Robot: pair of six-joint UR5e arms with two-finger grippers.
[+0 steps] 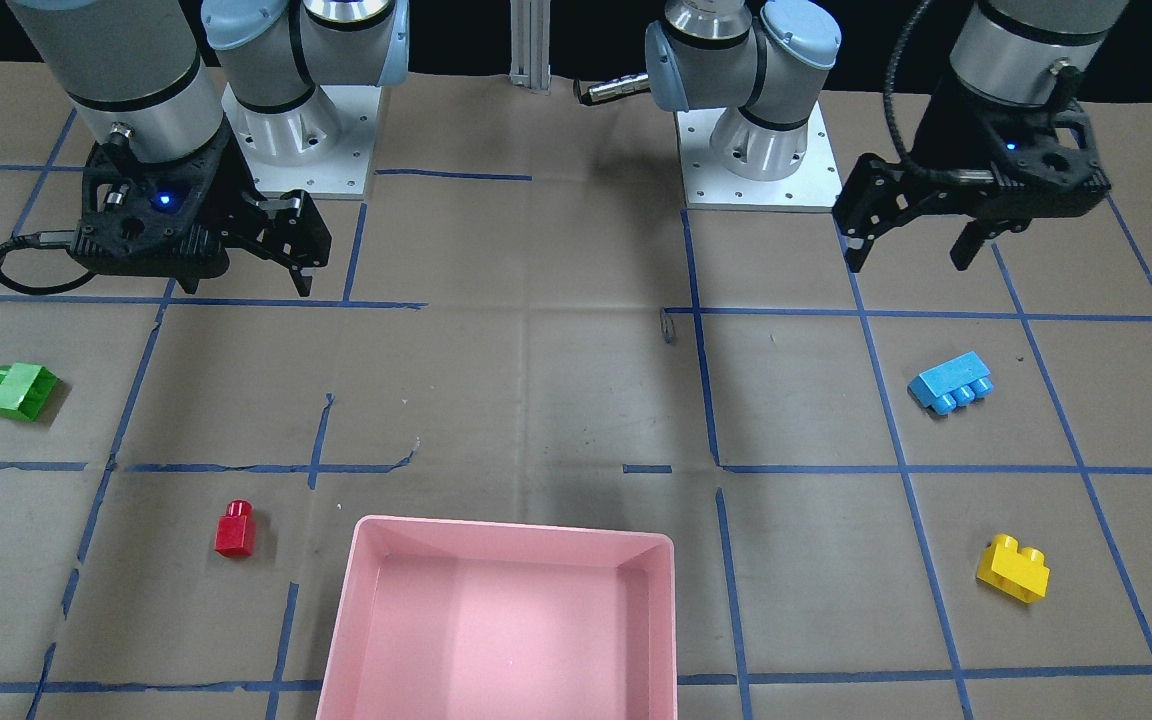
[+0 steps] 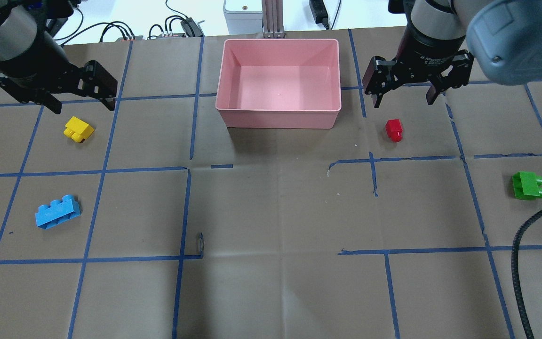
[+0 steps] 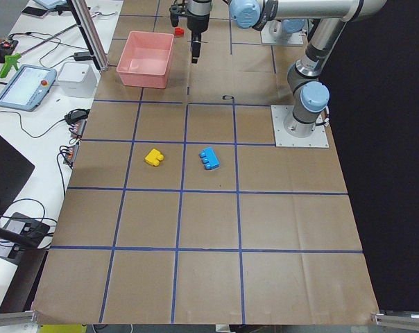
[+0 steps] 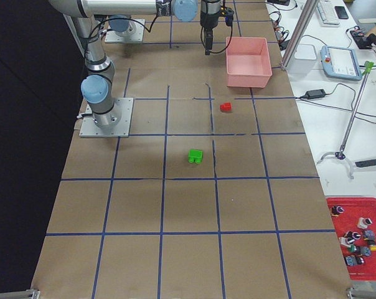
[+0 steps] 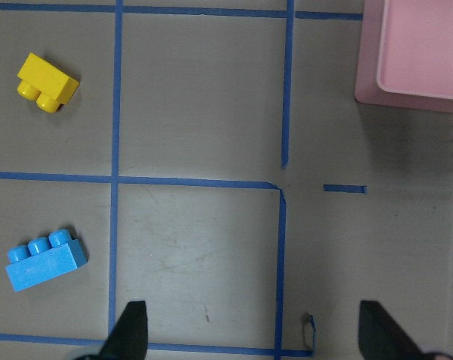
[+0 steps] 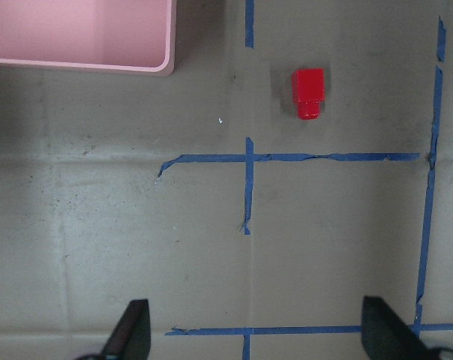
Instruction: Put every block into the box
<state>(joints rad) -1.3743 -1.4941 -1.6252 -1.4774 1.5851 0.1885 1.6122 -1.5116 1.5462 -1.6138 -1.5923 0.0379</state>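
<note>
Brown paper covers my worktop (image 2: 271, 212), blue tape lines (image 2: 87, 260) grid it, cables (image 2: 115, 30) and a pendant screen (image 3: 26, 87) lie alongside, and a red tray (image 4: 356, 200) holds small bits.

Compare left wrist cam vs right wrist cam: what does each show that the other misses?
Left wrist only: the yellow studded plastic brick and the longer light-blue studded plastic brick, both lying on the table, plus the open left gripper. Right wrist only: the small narrow red plastic brick and the open right gripper. Both: a corner of the shallow pink plastic tray, with no brick in the visible part, and blue tape lines on brown paper.
</note>
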